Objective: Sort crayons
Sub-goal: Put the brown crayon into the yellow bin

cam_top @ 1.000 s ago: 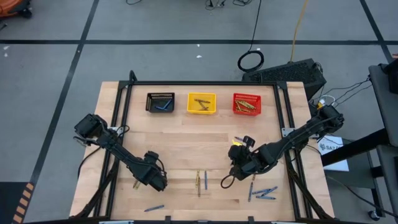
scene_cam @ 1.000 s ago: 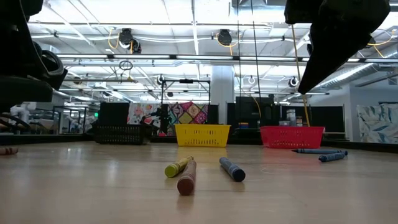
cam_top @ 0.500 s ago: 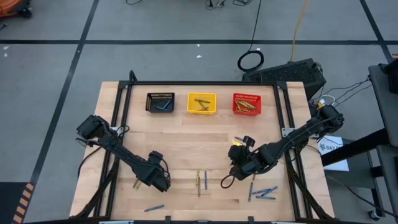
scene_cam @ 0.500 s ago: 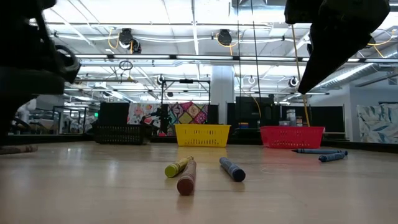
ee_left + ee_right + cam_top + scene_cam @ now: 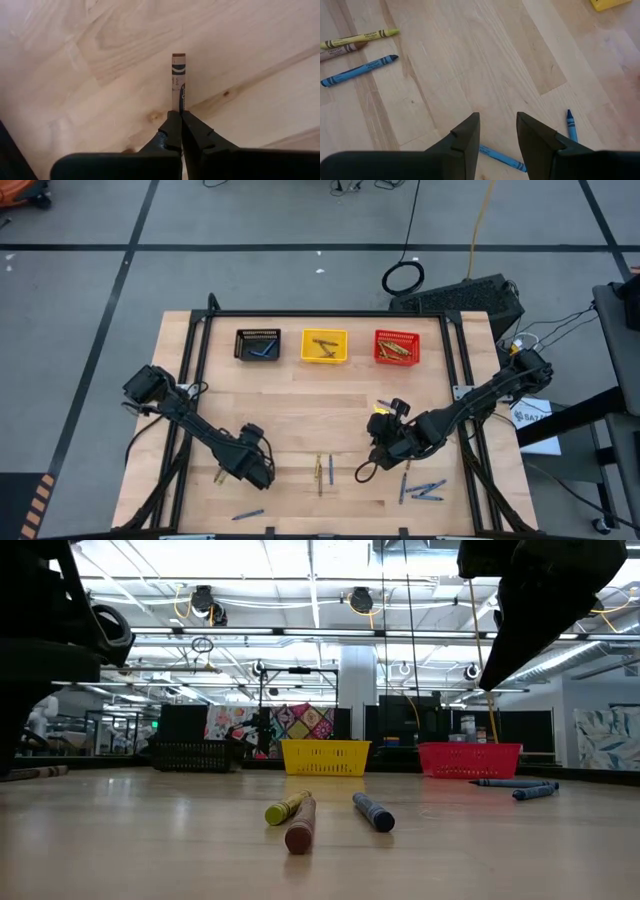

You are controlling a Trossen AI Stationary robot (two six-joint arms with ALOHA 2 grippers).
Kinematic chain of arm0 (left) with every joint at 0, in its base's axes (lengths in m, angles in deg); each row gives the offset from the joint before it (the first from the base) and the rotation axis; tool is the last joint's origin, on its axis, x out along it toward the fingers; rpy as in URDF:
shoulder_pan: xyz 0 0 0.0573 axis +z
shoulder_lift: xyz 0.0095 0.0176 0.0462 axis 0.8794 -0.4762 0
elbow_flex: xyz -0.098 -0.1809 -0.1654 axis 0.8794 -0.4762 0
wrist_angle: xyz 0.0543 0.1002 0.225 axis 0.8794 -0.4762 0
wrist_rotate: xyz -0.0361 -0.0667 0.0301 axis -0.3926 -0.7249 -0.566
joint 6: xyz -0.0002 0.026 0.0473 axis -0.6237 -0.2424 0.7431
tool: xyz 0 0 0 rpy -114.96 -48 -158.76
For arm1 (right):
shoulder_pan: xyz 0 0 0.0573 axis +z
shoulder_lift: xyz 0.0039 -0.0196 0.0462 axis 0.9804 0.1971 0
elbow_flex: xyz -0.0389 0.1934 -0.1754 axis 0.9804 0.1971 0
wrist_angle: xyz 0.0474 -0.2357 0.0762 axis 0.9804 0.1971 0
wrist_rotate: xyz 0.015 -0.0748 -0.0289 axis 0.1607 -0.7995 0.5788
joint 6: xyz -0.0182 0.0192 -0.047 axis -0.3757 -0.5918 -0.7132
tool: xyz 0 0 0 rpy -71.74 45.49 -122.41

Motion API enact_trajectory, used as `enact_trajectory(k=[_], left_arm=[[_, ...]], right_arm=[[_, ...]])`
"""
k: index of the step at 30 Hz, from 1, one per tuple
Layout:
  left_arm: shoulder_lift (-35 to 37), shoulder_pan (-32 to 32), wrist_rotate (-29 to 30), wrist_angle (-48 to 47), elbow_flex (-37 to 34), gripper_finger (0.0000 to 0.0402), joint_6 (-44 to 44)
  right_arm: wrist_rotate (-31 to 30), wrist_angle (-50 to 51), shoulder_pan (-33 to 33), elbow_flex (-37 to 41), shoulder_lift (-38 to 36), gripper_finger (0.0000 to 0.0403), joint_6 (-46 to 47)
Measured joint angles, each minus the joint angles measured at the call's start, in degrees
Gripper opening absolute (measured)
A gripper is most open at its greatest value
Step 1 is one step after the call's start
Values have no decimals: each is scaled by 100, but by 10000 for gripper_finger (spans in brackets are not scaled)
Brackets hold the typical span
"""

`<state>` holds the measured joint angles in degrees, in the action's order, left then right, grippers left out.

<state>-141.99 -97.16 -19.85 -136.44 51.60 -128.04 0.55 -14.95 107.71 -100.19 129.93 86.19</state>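
Nearby, loose crayons [image 5: 300, 815] before baskets [image 5: 325, 757].

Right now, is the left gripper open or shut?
Shut: the left gripper shows its fingers pressed together on the end of a brown crayon.

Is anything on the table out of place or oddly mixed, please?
Not mixed: the red basket holds olive-yellow crayons and the yellow basket brown ones, so no colour seems split between two baskets. Loose crayons lie scattered along the table's near edge, unsorted. Nothing looks spilled or damaged.
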Motion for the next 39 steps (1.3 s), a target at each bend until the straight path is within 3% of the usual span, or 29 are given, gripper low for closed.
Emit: enact_trajectory(k=[14, 29, 39], left_arm=[[149, 198, -152, -88, 7, 0, 572], [898, 1079, 778, -266, 13, 0, 1789], [920, 1833, 884, -86, 13, 0, 3019]], right_arm=[[-1, -2, 0, 0, 0, 116, 0], [-28, -2, 0, 0, 0, 116, 0], [-45, 0, -124, 0, 0, 116, -4]])
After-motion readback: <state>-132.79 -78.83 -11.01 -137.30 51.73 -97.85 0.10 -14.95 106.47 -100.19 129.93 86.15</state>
